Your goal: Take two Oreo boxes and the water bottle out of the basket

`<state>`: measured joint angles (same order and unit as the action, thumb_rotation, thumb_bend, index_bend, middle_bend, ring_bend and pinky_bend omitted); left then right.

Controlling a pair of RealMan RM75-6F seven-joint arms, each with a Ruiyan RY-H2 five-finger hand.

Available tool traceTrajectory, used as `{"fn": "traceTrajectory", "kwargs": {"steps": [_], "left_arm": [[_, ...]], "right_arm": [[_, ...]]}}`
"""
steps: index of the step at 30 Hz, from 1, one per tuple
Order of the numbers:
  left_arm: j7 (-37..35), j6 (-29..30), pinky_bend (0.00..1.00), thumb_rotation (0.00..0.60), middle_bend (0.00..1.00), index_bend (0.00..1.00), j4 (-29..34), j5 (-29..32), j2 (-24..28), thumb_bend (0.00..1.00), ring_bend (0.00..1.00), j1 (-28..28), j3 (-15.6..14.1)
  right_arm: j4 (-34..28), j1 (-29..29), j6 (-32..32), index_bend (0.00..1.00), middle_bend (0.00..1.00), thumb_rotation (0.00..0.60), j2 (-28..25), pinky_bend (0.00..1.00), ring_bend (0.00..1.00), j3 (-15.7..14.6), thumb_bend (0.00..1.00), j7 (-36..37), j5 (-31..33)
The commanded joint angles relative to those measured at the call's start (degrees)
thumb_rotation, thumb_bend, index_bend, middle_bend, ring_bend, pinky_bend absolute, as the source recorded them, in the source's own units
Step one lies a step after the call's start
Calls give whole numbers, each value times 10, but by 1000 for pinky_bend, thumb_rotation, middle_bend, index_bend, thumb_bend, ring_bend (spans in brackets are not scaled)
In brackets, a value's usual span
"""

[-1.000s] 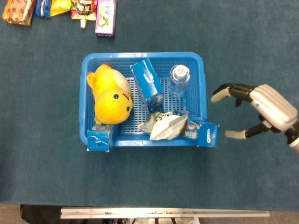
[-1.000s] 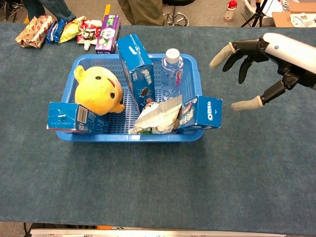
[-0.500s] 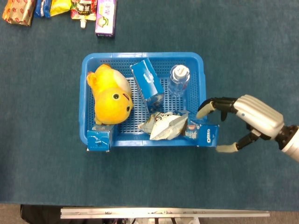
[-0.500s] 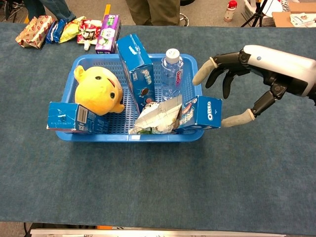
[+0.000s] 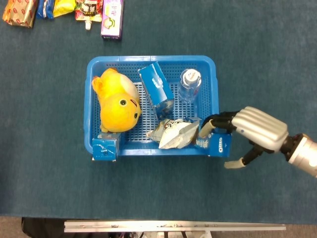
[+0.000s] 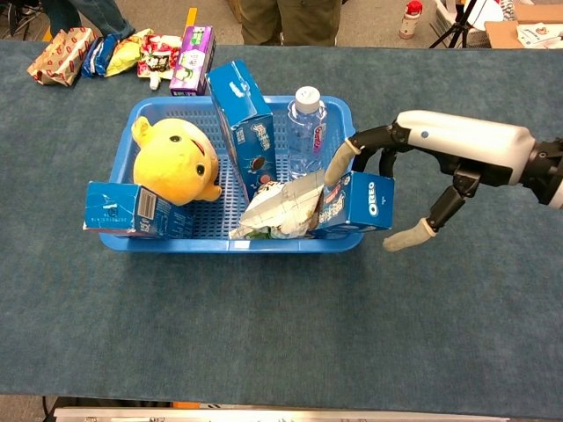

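Chest view shows your right hand (image 6: 413, 180) spread over the blue cardboard Oreo box (image 6: 359, 202) that sits on the right near corner of the blue plastic basket (image 6: 230, 241). The fingers (image 6: 339, 163) reach over its top on the basket side and the thumb (image 6: 407, 236) waits on the outer side, so the hand is open wide and holds nothing yet. I think this box is the easy first one because it pokes over the rim. A second tall blue Oreo box (image 6: 247, 114) leans in the middle, and the clear plastic water bottle (image 6: 305, 127) stands upright beside it. Your left hand is not visible. The table has a dark blue-green carpet surface (image 6: 264, 334); behind it you see people's legs (image 6: 264, 19).
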<state>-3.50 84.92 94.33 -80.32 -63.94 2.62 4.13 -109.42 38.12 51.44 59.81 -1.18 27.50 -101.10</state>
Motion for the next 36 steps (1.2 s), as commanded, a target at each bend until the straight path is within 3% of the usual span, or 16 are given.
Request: {"fn": "traceTrajectory", "kwargs": {"steps": [1, 10, 18, 29, 36], "left_arm": [[-1, 2, 533, 600, 516, 481, 1, -1, 1, 380, 440, -1, 0], [-3, 4, 533, 600, 517, 481, 4, -5, 4, 380, 440, -2, -1], [-1, 4, 533, 600, 517, 481, 5, -5, 5, 380, 440, -2, -1], [-1, 3, 533, 600, 517, 481, 5, -4, 5, 380, 440, -3, -2], [-1, 2, 533, 600, 518, 481, 5, -3, 5, 380, 440, -3, -2]], "right_arm": [[-1, 9, -13, 320, 285, 600, 11, 466, 311, 2, 0, -32, 12], [7, 2, -3, 320, 305, 600, 48, 466, 321, 8, 0, -93, 48], [39, -25, 55, 324, 399, 600, 88, 465, 435, 16, 0, -158, 59], [70, -51, 109, 510, 559, 600, 121, 550, 613, 23, 63, -199, 69], [62, -56, 118, 542, 585, 600, 114, 560, 641, 32, 86, -179, 89]]}}
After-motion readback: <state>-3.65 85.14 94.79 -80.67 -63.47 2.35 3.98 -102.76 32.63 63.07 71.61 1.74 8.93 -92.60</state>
